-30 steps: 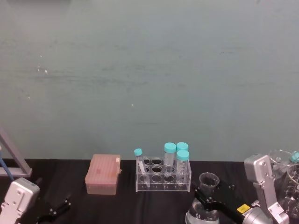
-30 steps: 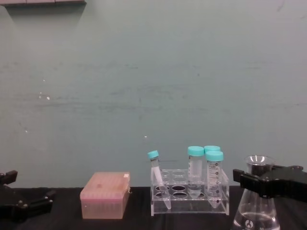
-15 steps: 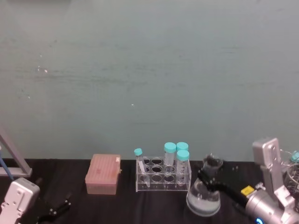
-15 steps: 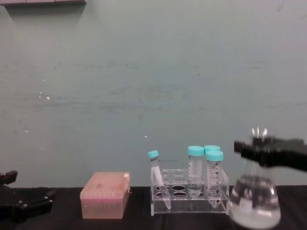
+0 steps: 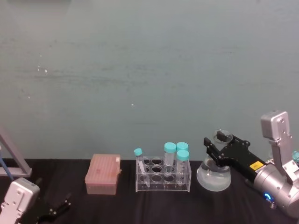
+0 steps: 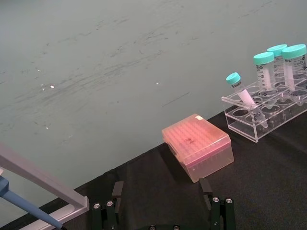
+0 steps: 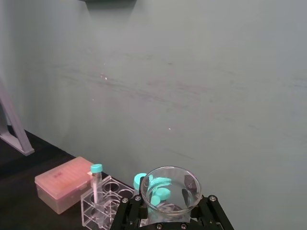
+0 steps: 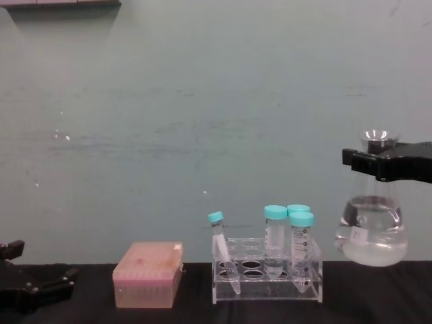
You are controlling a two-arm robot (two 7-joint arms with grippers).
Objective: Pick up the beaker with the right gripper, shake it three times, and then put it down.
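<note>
The beaker (image 8: 372,233) has left the tabletop (image 8: 196,312). A second ago its wide base sat at the lower right edge of the chest view. Now it hangs at mid height on the right, its base beside the upper part of the tube rack (image 8: 266,277). The right hand (image 8: 370,160), clamped on the neck throughout, has risen with it. In the head view both have climbed from the bottom edge to the right of the rack. Half a second ago the flask was blurred and seemingly tilted. Now it stands upright, its liquid apparently settled.

Pink box (image 8: 148,275) stands near clear tube rack (image 8: 266,278).
</note>
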